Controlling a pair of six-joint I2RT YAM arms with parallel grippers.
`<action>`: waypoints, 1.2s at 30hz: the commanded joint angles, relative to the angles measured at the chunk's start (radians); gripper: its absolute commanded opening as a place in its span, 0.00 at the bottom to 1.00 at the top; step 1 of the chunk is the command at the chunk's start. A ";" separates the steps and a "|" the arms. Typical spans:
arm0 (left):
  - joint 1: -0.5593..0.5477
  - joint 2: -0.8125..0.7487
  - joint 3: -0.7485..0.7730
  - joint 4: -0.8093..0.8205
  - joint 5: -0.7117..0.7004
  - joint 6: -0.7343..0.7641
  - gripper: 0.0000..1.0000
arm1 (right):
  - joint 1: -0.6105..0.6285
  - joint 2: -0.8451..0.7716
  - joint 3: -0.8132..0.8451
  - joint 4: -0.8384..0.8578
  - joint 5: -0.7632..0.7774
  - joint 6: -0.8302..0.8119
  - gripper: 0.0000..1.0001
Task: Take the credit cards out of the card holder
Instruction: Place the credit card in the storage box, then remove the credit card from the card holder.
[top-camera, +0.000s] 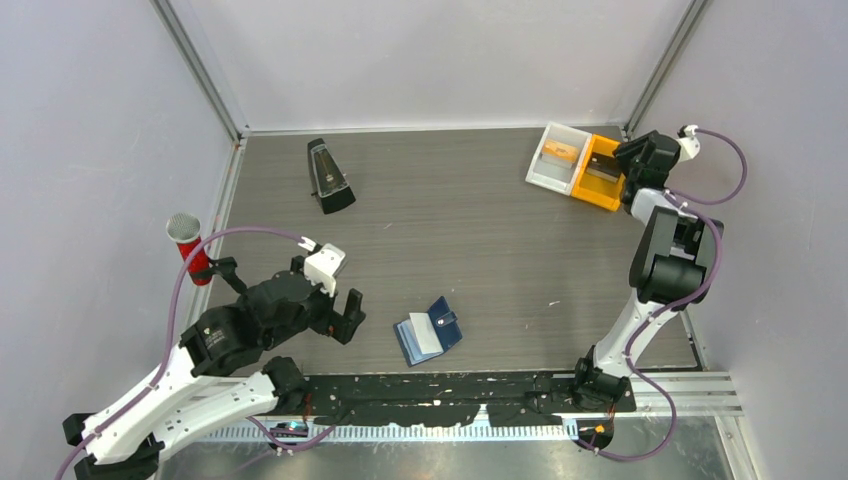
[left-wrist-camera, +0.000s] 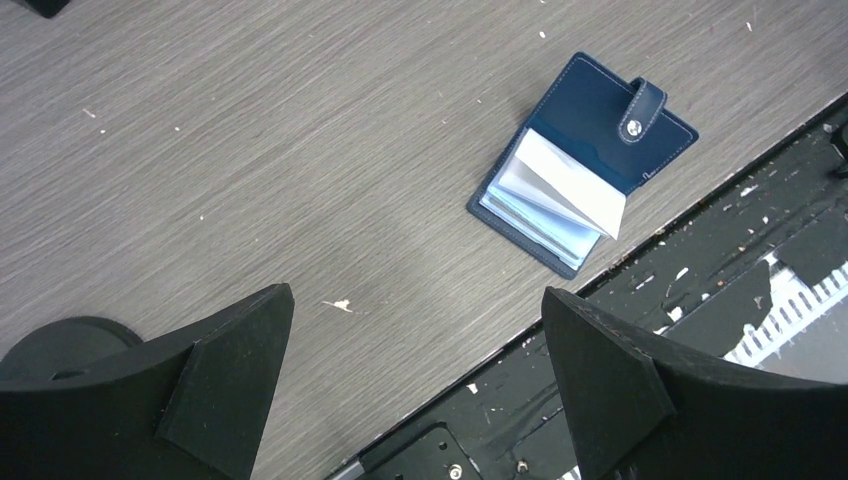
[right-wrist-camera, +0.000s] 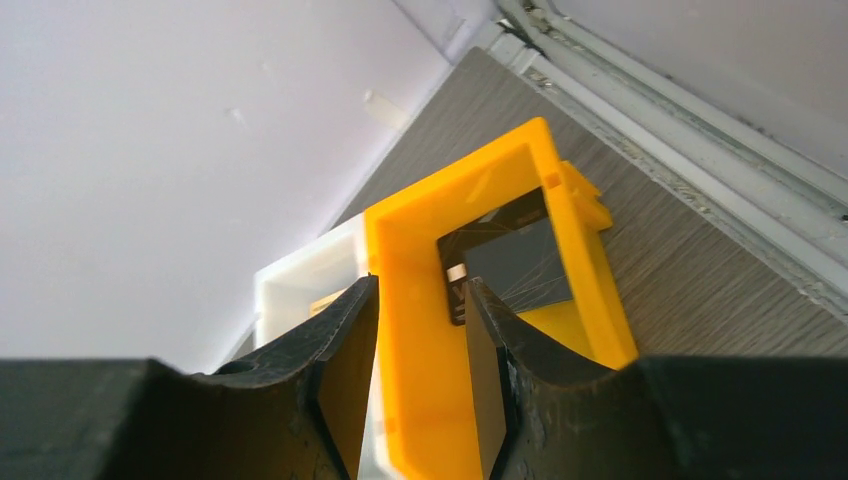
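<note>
While left fingers (left-wrist-camera: 230, 370) gape wide near one card holder (left-wrist-camera: 600, 110), right fingers (right-wrist-camera: 345, 370) hover above one yellow tray (right-wrist-camera: 480, 170).

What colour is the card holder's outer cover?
The card holder is dark navy blue, clearest in the left wrist view.

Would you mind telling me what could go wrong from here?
The card holder lies by the near edge of the table with nothing pinning it. If the open left gripper tugs the whitish card alone, it may drag it or push it off. The right gripper hovers above the yellow tray, so dipping lower might tip the tray.
</note>
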 joint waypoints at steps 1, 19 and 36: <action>-0.001 0.008 0.012 0.009 -0.056 0.007 0.99 | 0.014 -0.104 -0.054 0.032 -0.119 0.031 0.45; -0.002 0.024 -0.005 0.005 -0.090 0.009 0.99 | 0.289 -0.566 -0.552 -0.095 -0.402 0.044 0.45; -0.001 0.020 0.009 -0.024 -0.173 0.000 0.99 | 1.041 -1.156 -0.799 -0.452 -0.146 -0.065 0.52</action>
